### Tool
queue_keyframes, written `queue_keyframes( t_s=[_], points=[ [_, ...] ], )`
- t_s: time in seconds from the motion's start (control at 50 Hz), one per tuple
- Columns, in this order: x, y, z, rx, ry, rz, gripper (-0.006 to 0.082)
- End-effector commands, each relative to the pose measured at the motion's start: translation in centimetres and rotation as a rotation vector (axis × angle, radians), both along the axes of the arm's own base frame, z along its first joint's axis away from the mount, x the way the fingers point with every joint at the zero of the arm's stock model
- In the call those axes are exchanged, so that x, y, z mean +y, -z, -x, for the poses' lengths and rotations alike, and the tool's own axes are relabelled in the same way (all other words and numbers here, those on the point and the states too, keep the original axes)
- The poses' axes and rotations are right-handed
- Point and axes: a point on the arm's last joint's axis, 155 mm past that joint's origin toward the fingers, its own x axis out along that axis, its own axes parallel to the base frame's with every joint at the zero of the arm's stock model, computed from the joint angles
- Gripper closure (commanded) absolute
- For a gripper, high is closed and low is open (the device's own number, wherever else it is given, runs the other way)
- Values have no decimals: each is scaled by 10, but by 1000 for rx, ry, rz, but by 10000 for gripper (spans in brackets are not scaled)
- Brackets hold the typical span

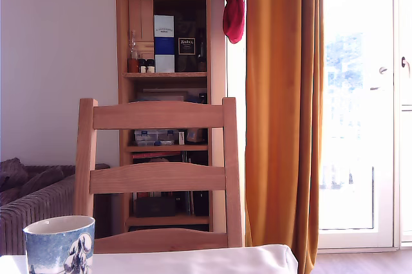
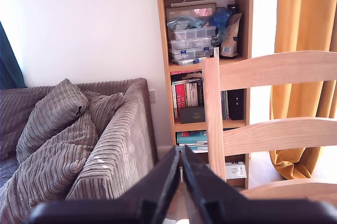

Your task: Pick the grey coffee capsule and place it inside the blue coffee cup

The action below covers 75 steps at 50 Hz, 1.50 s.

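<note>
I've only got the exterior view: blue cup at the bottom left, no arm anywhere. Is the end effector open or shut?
Observer: Shut. The wrist view shows the end effector with its jaws together.
Operator: Is the capsule in it?
Observer: No capsule shows there, only the dark closed fingers.
Operator: What's it facing?
Observer: A grey sofa with cushions, and the wooden chair beside it.

The blue coffee cup (image 1: 59, 244) is cut off by the exterior view's bottom edge, its base unseen. The gripper (image 2: 180, 156) is cropped in the wrist view, and the sofa (image 2: 73, 145) runs out of frame
</note>
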Motion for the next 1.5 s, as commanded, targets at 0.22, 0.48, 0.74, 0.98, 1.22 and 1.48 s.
queue_keyframes(
  t_s=[0.22,0.48,0.74,0.98,1.22,1.48],
  points=[
    [-27,38,4,134,155,72,778],
    [-38,14,9,116,208,203,778],
    [-38,50,6,329,171,352,771],
    [-49,95,8,552,153,493,123],
    [-48,132,14,737,103,505,65],
    [-48,144,4,869,91,435,64]
  ],
)
